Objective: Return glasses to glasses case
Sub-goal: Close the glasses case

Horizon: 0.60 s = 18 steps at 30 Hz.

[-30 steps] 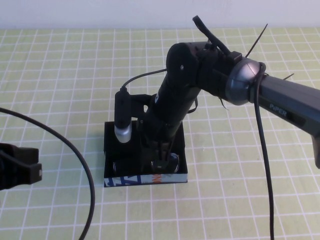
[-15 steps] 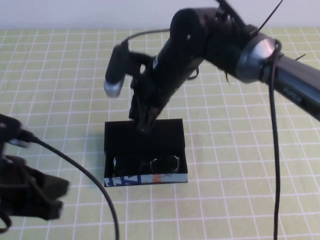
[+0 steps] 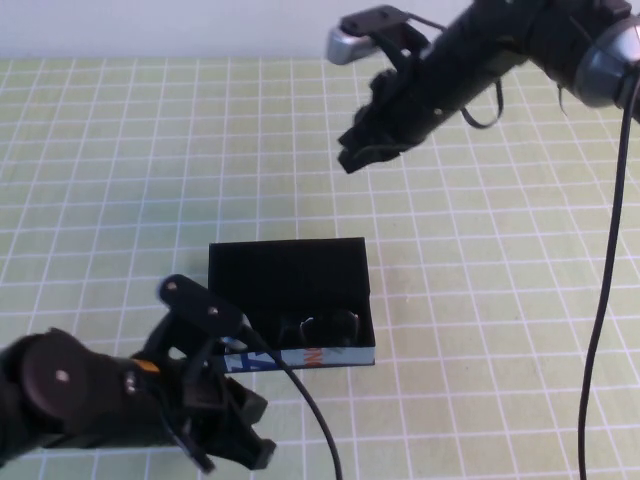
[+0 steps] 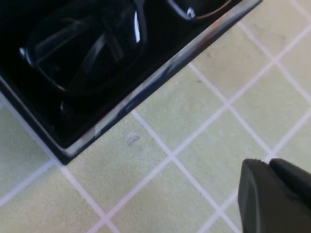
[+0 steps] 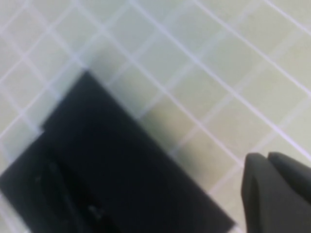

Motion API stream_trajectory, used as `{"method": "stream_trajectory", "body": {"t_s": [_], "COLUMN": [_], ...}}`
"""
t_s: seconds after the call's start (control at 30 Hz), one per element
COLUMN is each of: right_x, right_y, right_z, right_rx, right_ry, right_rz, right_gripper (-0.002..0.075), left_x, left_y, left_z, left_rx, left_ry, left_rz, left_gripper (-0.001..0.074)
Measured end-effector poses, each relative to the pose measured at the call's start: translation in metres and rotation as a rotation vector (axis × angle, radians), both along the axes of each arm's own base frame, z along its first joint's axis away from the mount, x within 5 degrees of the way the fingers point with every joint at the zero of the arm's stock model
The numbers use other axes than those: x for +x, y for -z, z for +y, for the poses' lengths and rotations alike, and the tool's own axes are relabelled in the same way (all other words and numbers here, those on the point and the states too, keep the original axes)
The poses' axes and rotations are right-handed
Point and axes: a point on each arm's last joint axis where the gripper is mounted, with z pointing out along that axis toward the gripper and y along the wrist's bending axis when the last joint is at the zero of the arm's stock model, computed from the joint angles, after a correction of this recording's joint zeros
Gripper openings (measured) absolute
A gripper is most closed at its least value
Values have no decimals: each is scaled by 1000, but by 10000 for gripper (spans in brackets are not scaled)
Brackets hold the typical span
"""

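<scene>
The glasses case [image 3: 288, 268] lies open in the middle of the table, its light blue printed side [image 3: 300, 357] facing me. The black glasses [image 3: 322, 326] rest inside it along the near wall, and they also show in the left wrist view as glasses [image 4: 87, 48] behind the case rim [image 4: 146, 92]. My left gripper [image 3: 240, 440] is shut and empty, low over the mat just in front of the case's near left corner; its fingertips [image 4: 252, 167] touch. My right gripper [image 3: 358, 150] is shut and empty, raised above the mat beyond the case [image 5: 112, 165].
A green mat with a white grid [image 3: 480, 300] covers the table. The left arm's black cable [image 3: 305, 410] trails across the mat in front of the case. The right arm's cable [image 3: 605, 280] hangs down at the right.
My right gripper has let go inside the case, shut, and lifted away up and to the far right. My left arm has swung in from the left edge toward the case's near left corner.
</scene>
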Motion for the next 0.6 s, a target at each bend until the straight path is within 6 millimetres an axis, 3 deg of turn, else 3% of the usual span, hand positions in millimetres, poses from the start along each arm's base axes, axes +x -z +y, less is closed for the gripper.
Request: {"method": "stream_trajectory", "body": {"t_s": [0.13, 0.37, 0.47, 0.6], "right_x": [23, 34, 35, 34], "right_y": [38, 94, 107, 110], "right_z": [-21, -15, -12, -10], "right_rx": [21, 31, 51, 70], "right_ry": [65, 61, 48, 25], "right_rz": [112, 233, 263, 282], "right_gripper": [-16, -16, -16, -16], "left_x": [6, 14, 15, 18], "left_y": [21, 33, 33, 32], "left_z": [-9, -9, -8, -7], "left_rx": [39, 65, 65, 69], "left_ry": [-31, -87, -102, -121], "left_rz": [33, 24, 9, -18], "left_gripper": [-1, -1, -1, -1]}}
